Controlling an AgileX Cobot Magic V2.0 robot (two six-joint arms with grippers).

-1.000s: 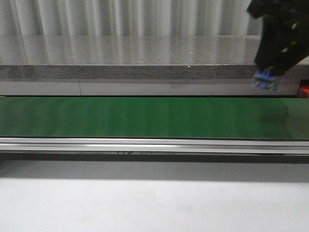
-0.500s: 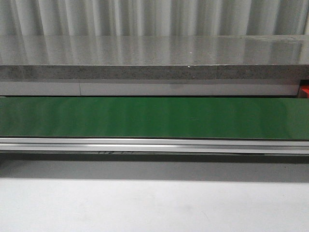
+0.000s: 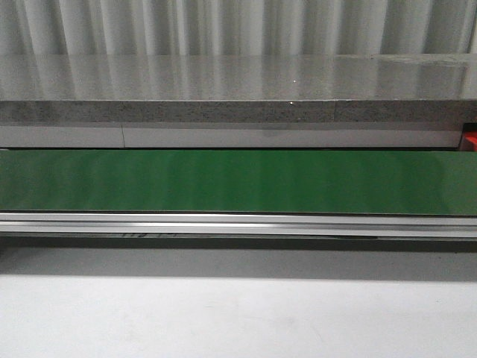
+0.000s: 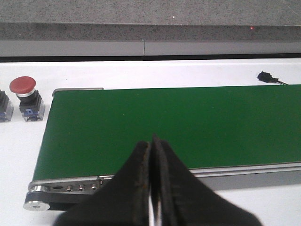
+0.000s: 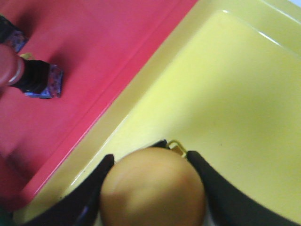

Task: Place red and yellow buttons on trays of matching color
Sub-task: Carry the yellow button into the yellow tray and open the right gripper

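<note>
In the right wrist view my right gripper [image 5: 151,157] is shut on a yellow button [image 5: 153,188], whose domed cap fills the space between the fingers. It hangs over the yellow tray [image 5: 235,94], near the wall beside the red tray [image 5: 94,37]. A red button [image 5: 35,77] lies on the red tray, and part of another shows at the corner [image 5: 8,33]. My left gripper [image 4: 151,141] is shut and empty over the near edge of the green belt [image 4: 164,127]. A red button [image 4: 26,94] stands upright on the white table left of the belt.
A dark part of another button [image 4: 3,106] shows at the picture's edge beside the red one. A small black plug [image 4: 267,76] lies beyond the belt. In the front view I see only the green belt [image 3: 238,181], its metal rail [image 3: 238,224], a grey ledge [image 3: 223,89] and a red sliver [image 3: 471,140].
One second ago my right arm hung at the front view's upper right holding a button. It has left that view since; the marks under the belt's metal rail have shifted left.
</note>
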